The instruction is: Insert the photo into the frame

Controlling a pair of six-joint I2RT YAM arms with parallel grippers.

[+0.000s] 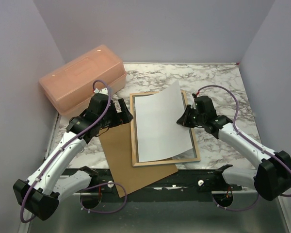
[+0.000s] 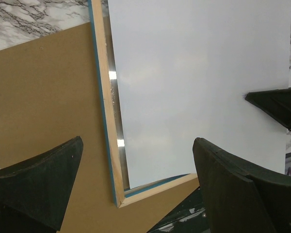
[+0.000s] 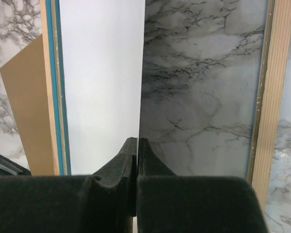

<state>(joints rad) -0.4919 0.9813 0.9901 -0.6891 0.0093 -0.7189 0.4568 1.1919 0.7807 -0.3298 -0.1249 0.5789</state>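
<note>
The large rectangular paper photo shows only its plain white reverse; its printed side faces down and cannot be seen. It lies over the thin rectangular frame, which rests in the middle of the grey-veined marble counter with its pale wood reverse up and a strip of bright blue along its outer edge. The sheet's left part sits low inside the opening, close along the left rail; its right side is lifted and the sheet bows upward, so its far right corner rises over the frame's far rail.

The right fingers are pressed together on the photo's right edge. In the right wrist view that edge runs straight into the shut black pads, with white paper to their left; to their right, marble shows through the frame's opening as far as the wooden right rail.

The left fingers are spread wide and hold nothing, hovering at the frame's left rail. In the left wrist view the two dark tips flank the near left corner of the frame, with the white sheet beyond.

A plain brown backing board lies flat, partly under the frame's near left corner; a translucent pink plastic box stands at the far left.
</note>
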